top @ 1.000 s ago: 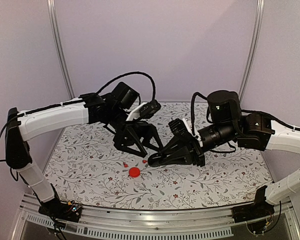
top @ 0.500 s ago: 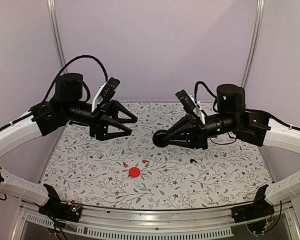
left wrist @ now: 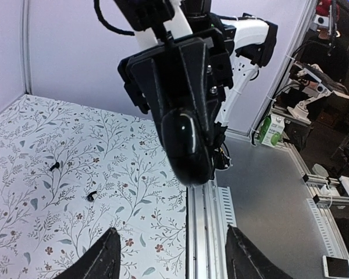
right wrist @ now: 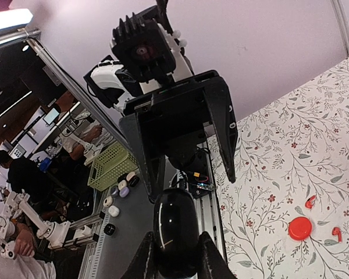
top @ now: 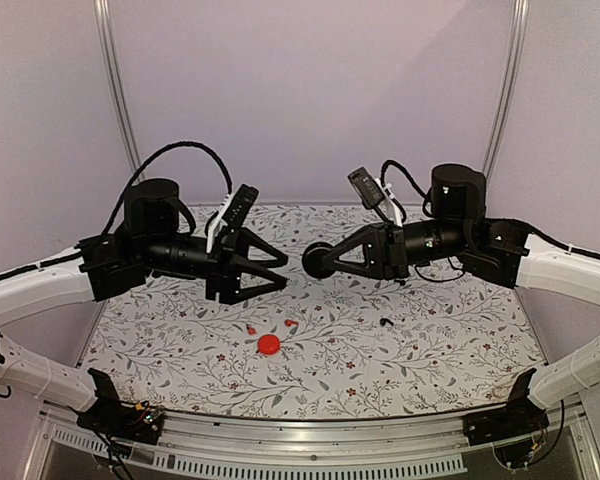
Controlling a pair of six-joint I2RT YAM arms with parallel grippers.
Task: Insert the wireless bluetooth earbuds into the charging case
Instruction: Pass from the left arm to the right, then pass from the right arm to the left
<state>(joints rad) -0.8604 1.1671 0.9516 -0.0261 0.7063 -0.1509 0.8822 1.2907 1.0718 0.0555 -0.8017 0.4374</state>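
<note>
Both arms hover over the table, claws facing each other. The right gripper clamps the black charging case. The left gripper stands parted and empty. Hold the case steady (its opening is hidden) and lower the left: the red earbuds lie at its six o'clock, the black earbud at four.

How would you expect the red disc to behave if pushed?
The red disc lies flat, so it would probably slide, not roll. It looks small, likely light, and might bump a red earbud nearby.
</note>
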